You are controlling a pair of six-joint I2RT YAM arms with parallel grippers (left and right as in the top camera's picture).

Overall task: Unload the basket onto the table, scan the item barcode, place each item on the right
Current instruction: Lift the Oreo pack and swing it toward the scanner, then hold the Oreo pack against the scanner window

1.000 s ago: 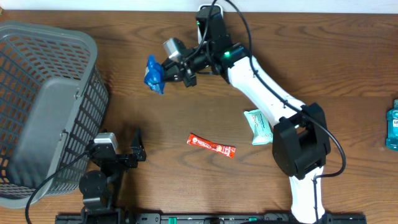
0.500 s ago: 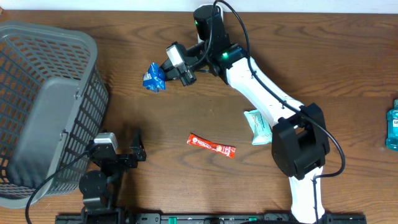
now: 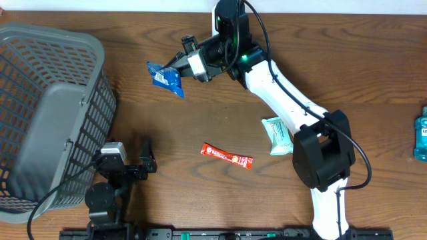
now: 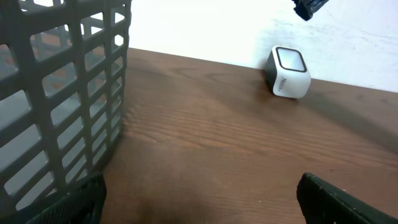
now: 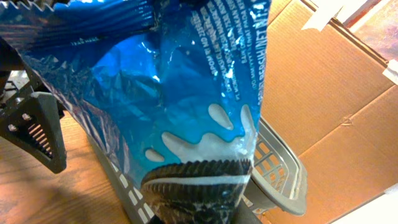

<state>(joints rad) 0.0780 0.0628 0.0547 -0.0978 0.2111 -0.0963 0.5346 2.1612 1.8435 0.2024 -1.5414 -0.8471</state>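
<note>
Right pincer (image 3: pixel 179 67) is closed on one end of the glossy blue cookie packet (image 3: pixel 165 77) and holds it lifted above the far part of the brown wooden counter (image 3: pixel 373 73). The packet sticks out from the fingers toward the grey plastic basket (image 3: pixel 53 40), tilted. Left pincer (image 4: pixel 202 205) stands wide open and empty just beside this basket, and it faces a small white box scanner (image 4: pixel 288 73).

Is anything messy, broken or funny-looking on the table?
Nothing looks spilled or broken. The one odd thing is the blue cookie packet. It isn't lying flat on the table like the red packet and the green packet. It hangs crinkled and tilted in the right claw.
</note>
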